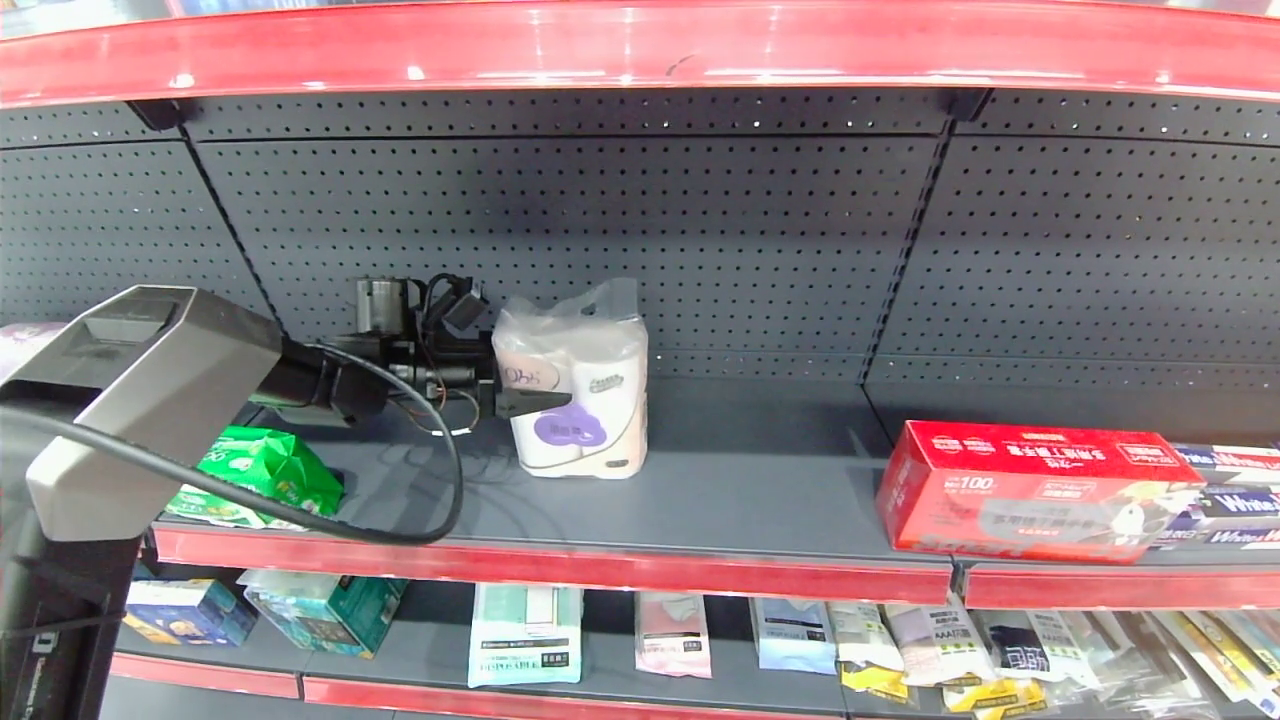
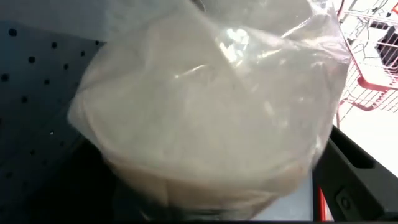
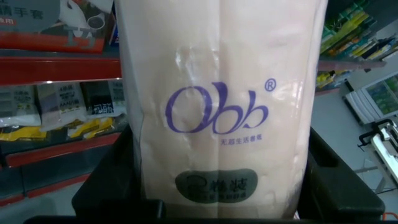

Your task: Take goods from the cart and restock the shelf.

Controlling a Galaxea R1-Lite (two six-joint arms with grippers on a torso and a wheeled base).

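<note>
Toilet-roll pack (image 1: 600,400) upright on shelf (image 1: 760,480) | left gripper (image 1: 545,395) open at it, not yet clamping | right gripper (image 3: 221,183) pinches second pack (image 3: 217,112), likely queued next

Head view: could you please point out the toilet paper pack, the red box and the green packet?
toilet paper pack (image 1: 600,400), head view, middle of its front
red box (image 1: 1030,495), head view, front face
green packet (image 1: 265,468), head view, its upper face

A shop: red-edged pegboard shelf (image 1: 760,480), packaged goods (image 1: 1030,490), wire cart (image 2: 373,68).
</note>
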